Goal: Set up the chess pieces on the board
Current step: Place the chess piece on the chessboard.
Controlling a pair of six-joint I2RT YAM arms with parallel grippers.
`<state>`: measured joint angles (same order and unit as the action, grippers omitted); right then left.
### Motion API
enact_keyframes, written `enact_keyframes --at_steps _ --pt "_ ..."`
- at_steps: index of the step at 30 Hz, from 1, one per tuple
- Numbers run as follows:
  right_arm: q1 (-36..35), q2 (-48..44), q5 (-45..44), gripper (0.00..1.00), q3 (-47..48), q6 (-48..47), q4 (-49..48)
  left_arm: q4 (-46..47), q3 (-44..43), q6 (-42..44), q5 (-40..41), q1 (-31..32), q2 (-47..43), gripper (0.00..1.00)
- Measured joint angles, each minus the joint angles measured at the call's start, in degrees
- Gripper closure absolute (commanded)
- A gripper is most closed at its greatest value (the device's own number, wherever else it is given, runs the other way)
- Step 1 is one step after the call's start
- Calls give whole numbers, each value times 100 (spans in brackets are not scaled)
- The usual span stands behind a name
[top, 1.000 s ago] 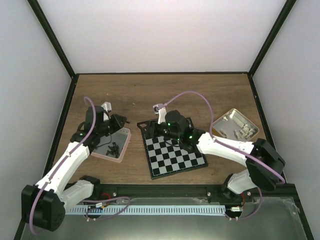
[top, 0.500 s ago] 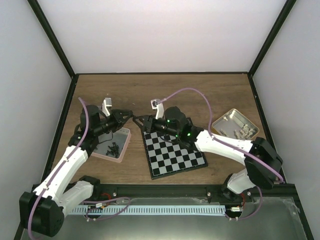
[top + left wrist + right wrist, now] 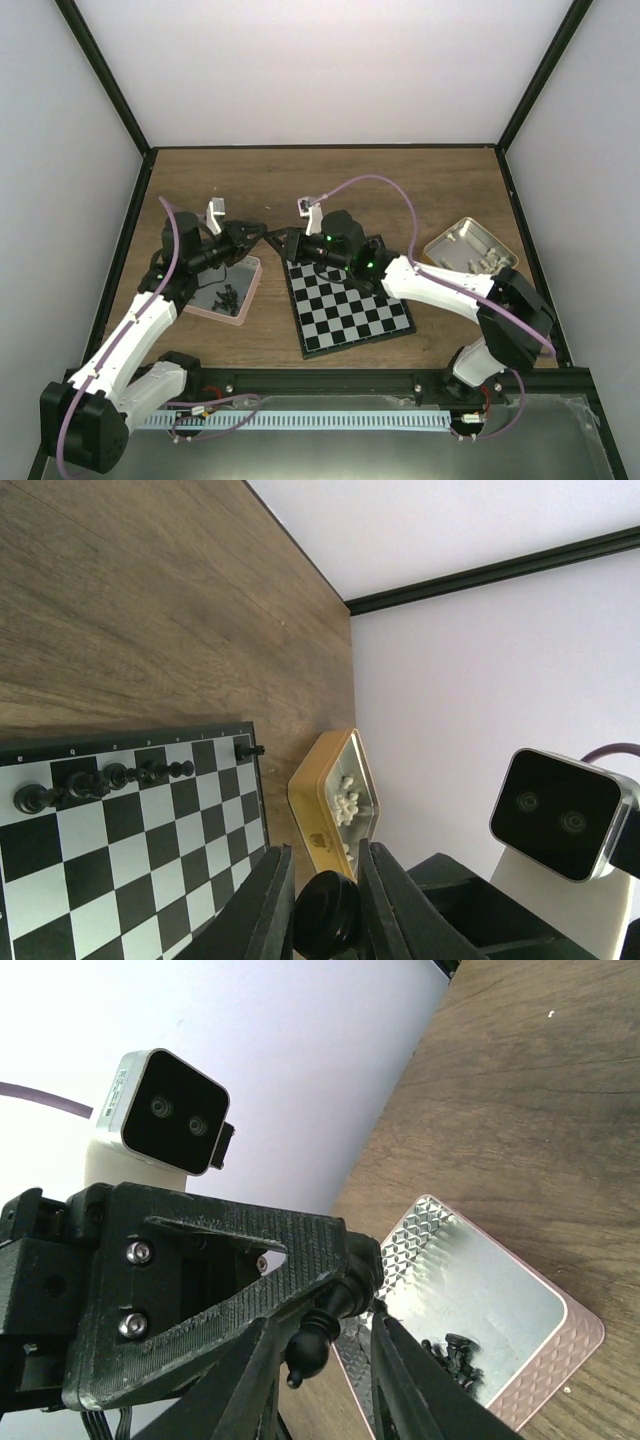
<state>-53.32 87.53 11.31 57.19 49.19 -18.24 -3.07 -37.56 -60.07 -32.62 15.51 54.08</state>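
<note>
Board [image 3: 350, 305] sits mid-table, with a short row of black pieces [image 3: 110, 780] along one edge. Near its far-left corner the left gripper [image 3: 325, 905] is clamped on a black piece [image 3: 310, 1345]. The right gripper [image 3: 322, 1360] brackets it, jaws apart, a gap on either side.

Risk: if the left lets go before the right bites, the piece drops and may topple the row.

Pink-rimmed tray [image 3: 560, 1350]: loose black pieces [image 3: 455, 1350].

Tin [image 3: 312, 810]: cream pieces [image 3: 345, 798].

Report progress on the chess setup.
Done: a few black pieces stand along one edge of the board. In hand: the left fingers grip a black piece between the right fingers. Left: black ones in the pink tray, white ones in the tin.
</note>
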Motion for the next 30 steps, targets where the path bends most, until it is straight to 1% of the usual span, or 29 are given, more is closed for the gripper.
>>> enact_keyframes --at_steps 3,6,9,10,11,15,18,22,24,26,27,30 --pt "0 7 0 81 20 24 -2 4 15 2 0 0 11 82" --pt "0 7 -11 89 20 72 -2 2 31 4 -2 0 17 82" --pt "0 7 -63 96 28 107 13 2 31 9 -2 -7 22 76" --pt "0 7 -79 98 31 103 24 4 31 13 -4 -11 22 74" --pt "-2 7 -98 99 33 111 37 4 31 33 -4 -11 22 69" --pt "2 7 -262 99 35 96 175 -83 22 157 -9 -11 22 47" --pt "13 -15 -409 99 35 35 402 -280 -7 356 74 -11 20 40" --pt "133 -221 -566 99 9 -188 828 -787 -264 809 411 -11 22 38" --pt "278 -402 -638 99 -22 -348 1110 -1189 -581 1174 730 -11 55 37" --pt "461 -664 -710 99 -57 -579 1541 -1517 -933 1572 1067 -11 107 35" --pt "599 -708 -721 99 -66 -619 1620 -1668 -1121 1812 1259 -11 129 35" --pt "1069 -920 -767 99 -66 -955 2275 -1943 -1504 2446 1711 -11 136 33"
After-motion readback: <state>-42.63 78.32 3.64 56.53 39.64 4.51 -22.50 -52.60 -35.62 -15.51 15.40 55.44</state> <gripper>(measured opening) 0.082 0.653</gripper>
